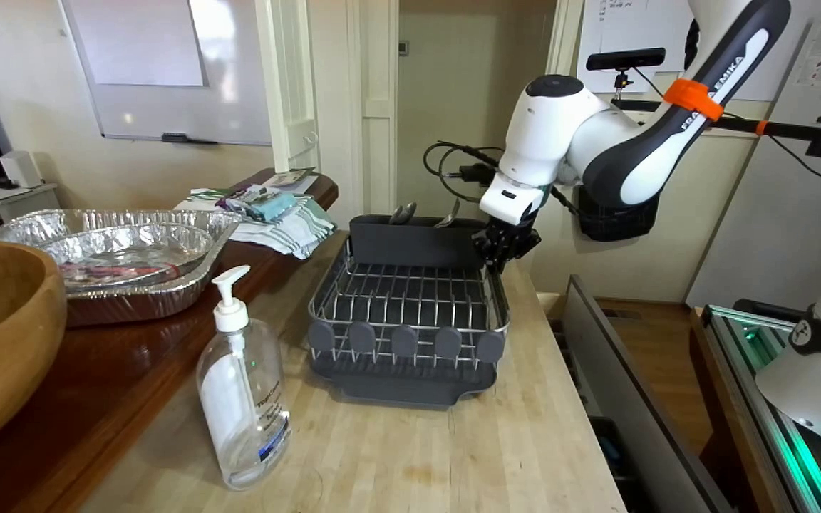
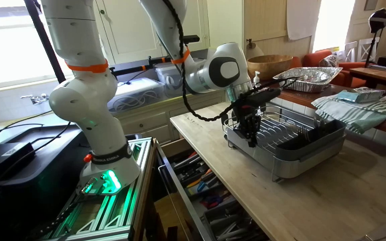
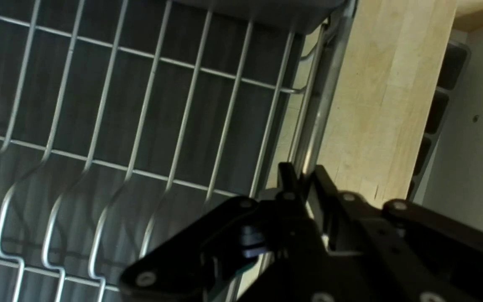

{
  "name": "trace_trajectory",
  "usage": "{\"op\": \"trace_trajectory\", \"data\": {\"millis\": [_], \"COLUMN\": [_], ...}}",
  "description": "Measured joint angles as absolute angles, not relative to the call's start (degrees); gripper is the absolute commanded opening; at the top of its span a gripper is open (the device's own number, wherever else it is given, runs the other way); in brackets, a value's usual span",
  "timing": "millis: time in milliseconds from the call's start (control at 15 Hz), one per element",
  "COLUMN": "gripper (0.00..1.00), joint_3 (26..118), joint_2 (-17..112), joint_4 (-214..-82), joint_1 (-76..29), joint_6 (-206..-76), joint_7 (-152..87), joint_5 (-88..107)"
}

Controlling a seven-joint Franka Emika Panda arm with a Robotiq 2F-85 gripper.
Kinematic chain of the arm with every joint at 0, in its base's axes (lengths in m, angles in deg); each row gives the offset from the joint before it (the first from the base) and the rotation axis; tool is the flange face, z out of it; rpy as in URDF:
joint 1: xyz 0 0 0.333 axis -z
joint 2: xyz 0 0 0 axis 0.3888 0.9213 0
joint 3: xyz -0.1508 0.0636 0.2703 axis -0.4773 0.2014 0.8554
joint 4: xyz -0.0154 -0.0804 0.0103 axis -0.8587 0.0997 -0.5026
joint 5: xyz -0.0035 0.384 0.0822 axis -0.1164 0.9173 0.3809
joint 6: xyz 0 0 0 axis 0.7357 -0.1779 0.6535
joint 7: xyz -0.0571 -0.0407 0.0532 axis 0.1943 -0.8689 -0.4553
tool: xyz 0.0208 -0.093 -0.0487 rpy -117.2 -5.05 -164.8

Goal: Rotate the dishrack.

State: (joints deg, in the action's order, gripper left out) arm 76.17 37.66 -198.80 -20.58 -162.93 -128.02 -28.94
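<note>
The dishrack is a metal wire rack on a dark grey tray, standing upright on the wooden counter in both exterior views (image 1: pixel 398 376) (image 2: pixel 308 167). A dark cutlery holder with a few utensils sits at one end. In the wrist view its side rim (image 3: pixel 327 100) runs between my fingers. My gripper (image 3: pixel 302 172) is shut on this side rim, one finger inside the rack and one outside. In both exterior views the gripper (image 1: pixel 499 262) (image 2: pixel 252 143) points down at the rack's side, near the cutlery holder end. The exact contact is dark and partly hidden.
A clear soap bottle (image 1: pixel 243 406) with a white pump stands near the rack. Foil pans (image 1: pixel 197 285), a wooden bowl (image 1: pixel 4 306) and towels (image 1: pixel 286 224) lie on a raised brown ledge. An open drawer (image 2: pixel 193 197) with utensils runs along the counter's edge.
</note>
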Motion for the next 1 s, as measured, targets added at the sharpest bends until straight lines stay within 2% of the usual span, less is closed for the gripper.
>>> {"op": "trace_trajectory", "data": {"millis": [600, 1000], "gripper": [0.03, 0.03], "joint_3": [74.3, 73.7], "joint_2": [37.7, 36.9], "joint_4": [-199.9, -200.2], "joint_1": [-19.9, -19.9], "joint_6": [-168.4, -168.9], "joint_7": [-135.1, -122.3], "joint_5": [-33.8, -33.1]}}
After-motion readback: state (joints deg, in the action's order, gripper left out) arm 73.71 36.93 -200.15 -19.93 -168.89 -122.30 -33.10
